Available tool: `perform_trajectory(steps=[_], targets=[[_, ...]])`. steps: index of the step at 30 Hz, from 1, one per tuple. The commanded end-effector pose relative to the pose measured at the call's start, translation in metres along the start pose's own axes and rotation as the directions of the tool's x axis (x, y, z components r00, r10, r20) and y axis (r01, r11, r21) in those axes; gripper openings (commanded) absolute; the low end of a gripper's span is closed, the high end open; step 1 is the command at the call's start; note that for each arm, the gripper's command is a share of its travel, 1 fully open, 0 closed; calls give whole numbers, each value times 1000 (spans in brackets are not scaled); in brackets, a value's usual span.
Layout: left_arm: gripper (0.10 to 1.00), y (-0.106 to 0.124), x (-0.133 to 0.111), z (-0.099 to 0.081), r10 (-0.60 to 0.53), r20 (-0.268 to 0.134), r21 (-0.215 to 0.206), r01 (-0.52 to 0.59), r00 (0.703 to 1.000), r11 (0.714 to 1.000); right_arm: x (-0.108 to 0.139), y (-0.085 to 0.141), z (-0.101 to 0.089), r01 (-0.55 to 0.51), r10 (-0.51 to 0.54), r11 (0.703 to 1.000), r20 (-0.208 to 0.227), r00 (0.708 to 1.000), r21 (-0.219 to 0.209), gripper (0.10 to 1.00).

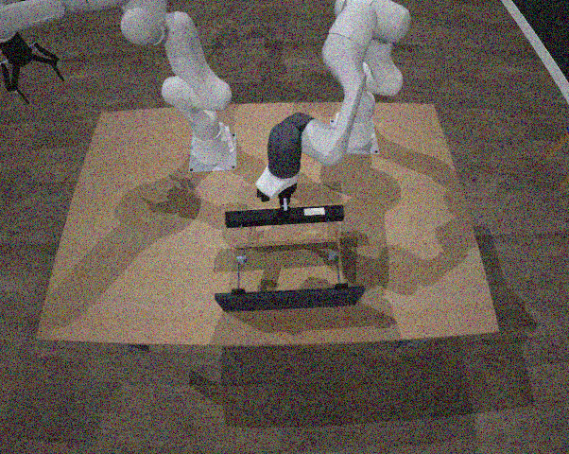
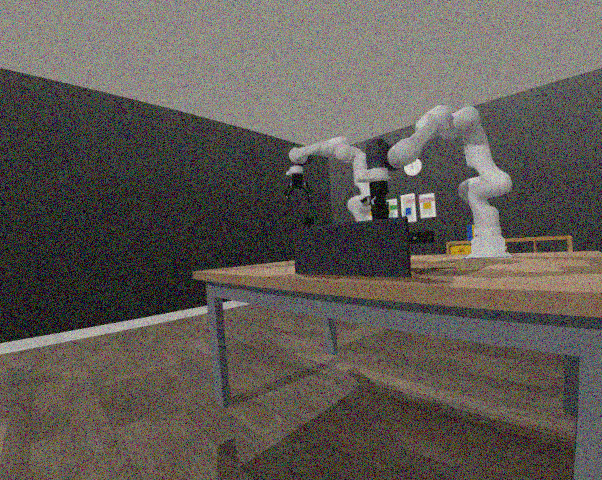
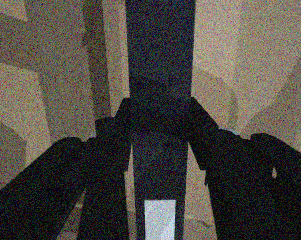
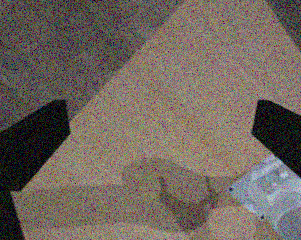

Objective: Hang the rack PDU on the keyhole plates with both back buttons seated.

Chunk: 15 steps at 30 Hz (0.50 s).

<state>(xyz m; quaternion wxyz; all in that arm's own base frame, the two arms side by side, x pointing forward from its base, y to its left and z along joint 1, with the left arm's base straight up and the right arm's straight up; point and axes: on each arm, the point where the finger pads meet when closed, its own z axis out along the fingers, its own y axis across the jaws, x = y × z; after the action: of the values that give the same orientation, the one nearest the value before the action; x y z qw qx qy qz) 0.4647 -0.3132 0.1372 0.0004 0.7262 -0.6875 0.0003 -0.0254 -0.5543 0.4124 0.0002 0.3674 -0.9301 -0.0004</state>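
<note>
From where I stand, a wooden table with a pale tan top (image 1: 143,293) (image 2: 523,289) (image 3: 215,30) (image 4: 200,85) and blue-grey metal legs (image 2: 217,351) stands on a brown plank-patterned floor (image 1: 41,391) (image 2: 136,403) (image 4: 50,50). Dark charcoal walls (image 2: 110,206) meet in a corner beneath a plain grey ceiling (image 2: 270,67); a white baseboard (image 1: 543,63) (image 2: 110,330) runs along the bottom. On the far wall hang a round white clock (image 2: 412,166) and rectangular posters with coloured patches (image 2: 427,205) (too grainy to read). The light is dim, and broad, overlapping shadows cross tabletop and floor.
</note>
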Motion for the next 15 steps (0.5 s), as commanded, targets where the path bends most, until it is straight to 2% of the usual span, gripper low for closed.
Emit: perform_trajectory(steps=[1, 7, 9, 15], targets=[[99, -12, 0, -2, 18, -5, 5, -18, 1000, 1000, 0, 0, 0, 0, 0, 1000, 0, 1000, 0, 1000], [99, -38, 1, -4, 18, -5, 5, -18, 1000, 1000, 0, 0, 0, 0, 0, 1000, 0, 1000, 0, 1000], [99, -38, 1, -4, 18, -5, 5, -18, 1000, 1000, 0, 0, 0, 0, 0, 1000, 0, 1000, 0, 1000], [99, -68, 1, -5, 18, -5, 5, -18, 1000, 1000, 0, 0, 0, 0, 0, 1000, 0, 1000, 0, 1000]])
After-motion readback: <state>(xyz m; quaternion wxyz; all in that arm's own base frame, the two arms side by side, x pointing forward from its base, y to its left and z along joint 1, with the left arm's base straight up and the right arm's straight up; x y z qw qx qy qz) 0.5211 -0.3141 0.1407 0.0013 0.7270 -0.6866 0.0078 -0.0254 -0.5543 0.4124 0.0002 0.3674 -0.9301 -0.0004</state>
